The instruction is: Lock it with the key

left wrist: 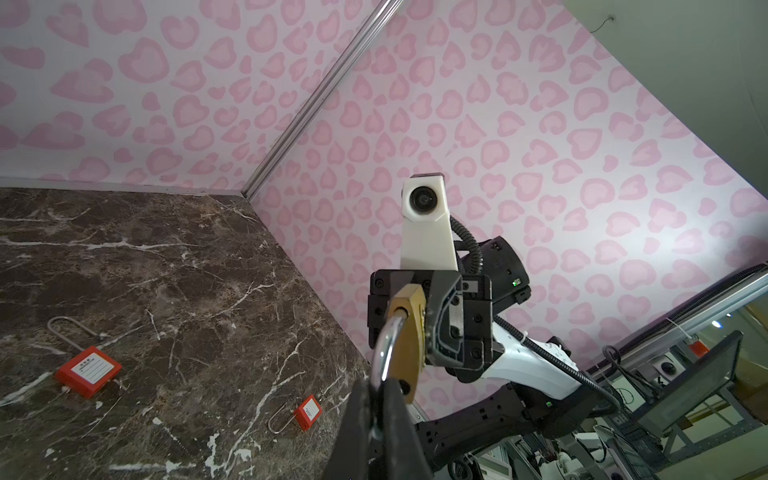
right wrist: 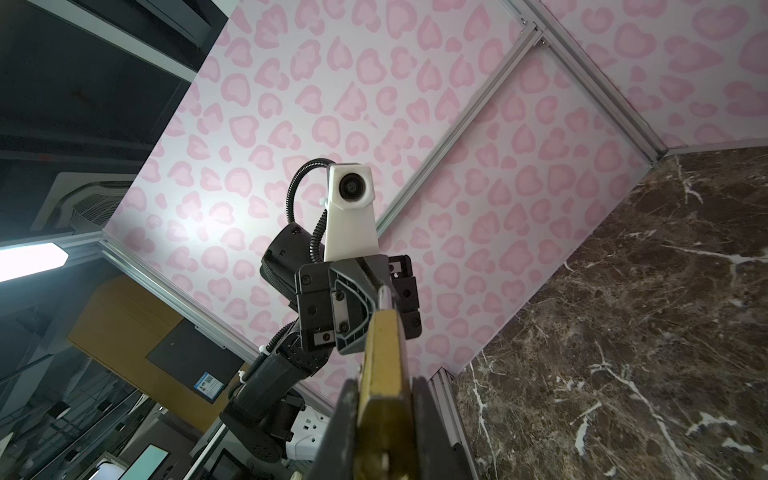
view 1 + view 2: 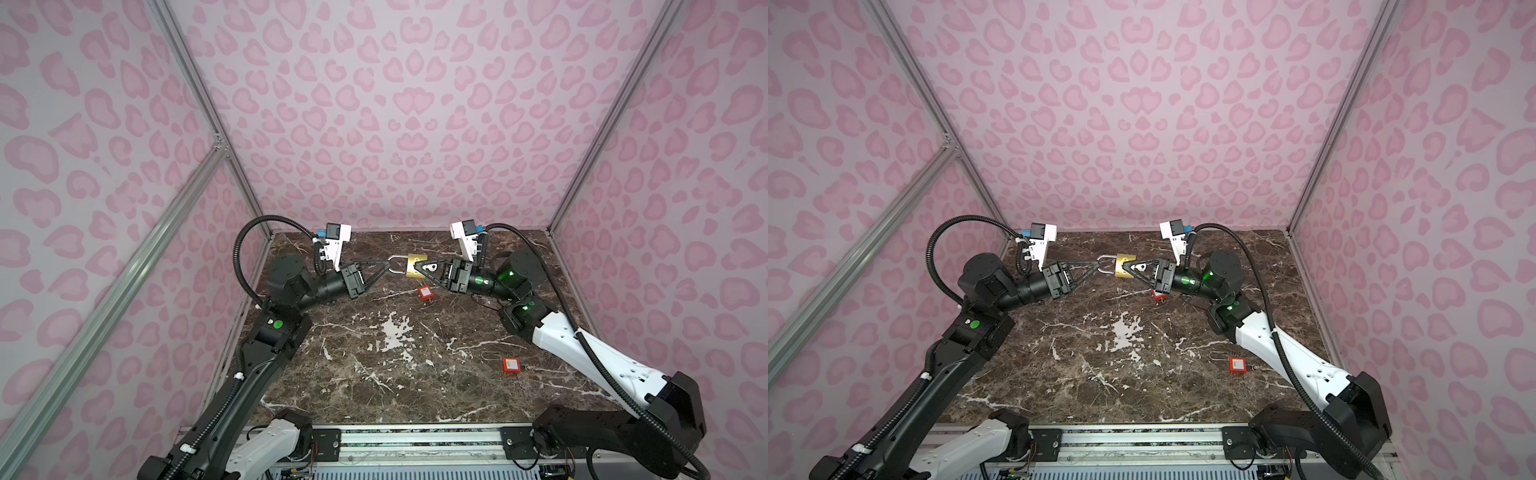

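**Clerk:** Top views, item one?

**Checker:** Brass padlock (image 3: 412, 264), held clear above the bench (image 3: 374, 374) near its far edge and lying sideways, with the shackle (image 3: 397, 264) to the left and the body to the right. It lies the same way in both top views (image 3: 1121, 264).

**Clerk:** Arms?

**Checker:** The left arm rises from the front rail, elbow bent, forearm roughly level and pointing right. The left end effector (image 3: 388, 266) is closed on the shackle. The right arm mirrors it, forearm pointing left, and the right end effector (image 3: 422, 268) is clamped on the brass body. The two sets of tips nearly meet.

**Clerk:** Loose stock?

**Checker:** First red padlock (image 3: 425, 293), on the bench just below the right end effector. Second red padlock (image 3: 511, 365), toward the front right, well apart from the first.

**Clerk:** Left wrist view?

**Checker:** Left end effector (image 1: 376, 399), fingers pinched together on the steel shackle (image 1: 384, 353). The brass padlock (image 1: 405, 353) shows edge-on beyond, with the right end effector (image 1: 411, 328) gripping its flat sides. Both red padlocks lie on the bench (image 1: 166, 270).

**Clerk:** Right wrist view?

**Checker:** Right end effector (image 2: 384, 399) — one finger on each face of the brass padlock (image 2: 384, 353). The left end effector (image 2: 380, 291) faces it head-on, shut around the shackle.
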